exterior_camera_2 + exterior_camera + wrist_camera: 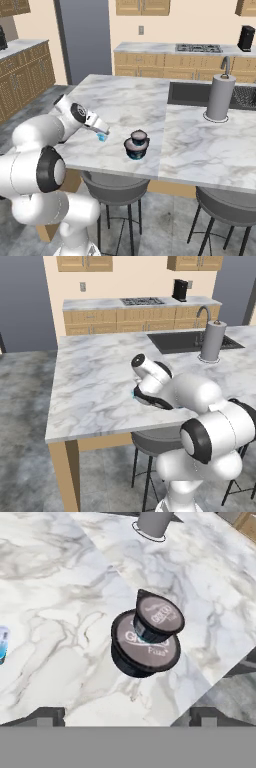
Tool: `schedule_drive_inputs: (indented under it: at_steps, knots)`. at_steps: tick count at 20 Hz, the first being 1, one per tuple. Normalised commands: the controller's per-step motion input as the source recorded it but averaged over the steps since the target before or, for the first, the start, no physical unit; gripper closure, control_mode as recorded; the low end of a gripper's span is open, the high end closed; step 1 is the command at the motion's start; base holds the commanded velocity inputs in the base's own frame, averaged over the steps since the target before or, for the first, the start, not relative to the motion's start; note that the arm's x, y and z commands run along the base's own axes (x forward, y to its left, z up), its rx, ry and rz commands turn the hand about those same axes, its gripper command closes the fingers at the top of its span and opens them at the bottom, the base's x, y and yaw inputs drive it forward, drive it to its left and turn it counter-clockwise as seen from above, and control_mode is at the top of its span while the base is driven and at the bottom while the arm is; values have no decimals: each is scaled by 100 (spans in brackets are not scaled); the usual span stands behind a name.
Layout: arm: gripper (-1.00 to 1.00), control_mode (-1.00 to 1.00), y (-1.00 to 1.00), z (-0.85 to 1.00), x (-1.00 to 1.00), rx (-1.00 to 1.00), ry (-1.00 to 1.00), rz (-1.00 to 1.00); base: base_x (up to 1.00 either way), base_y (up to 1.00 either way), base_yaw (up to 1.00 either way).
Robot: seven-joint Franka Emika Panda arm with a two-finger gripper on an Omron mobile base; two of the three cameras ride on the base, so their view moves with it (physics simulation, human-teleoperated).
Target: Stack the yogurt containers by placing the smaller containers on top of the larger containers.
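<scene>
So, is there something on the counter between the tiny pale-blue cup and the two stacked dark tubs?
No. In the right base view, only bare marble lies between the pale-blue cup and the stacked tubs.

A white marble counter (125,100) is carrying everything in front of me. The wide dark tub (142,649) is sitting directly on it, near the front edge. The tiny pale-blue cup (102,136) is standing on the marble too, apart from the tub. Farther back, a grey paper-towel roll (220,97) is standing upright beside the sink (192,94), which is sunk into the counter.
</scene>
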Motion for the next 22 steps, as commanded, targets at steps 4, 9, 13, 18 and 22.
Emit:
schedule_drive_inputs:
  at_steps: [4,9,13,18,22]
  knots:
    - [-100,-100,43,10,30,8,3,0,0,0,0]
    - [-100,-100,23,0,43,7,4,5,0,0,0]
    - [-100,-100,6,-4,43,11,4,8,0,0,0]
    - [-100,-100,6,-23,37,9,2,11,0,0,0]
    - [-100,-100,8,-29,34,9,2,11,0,0,0]
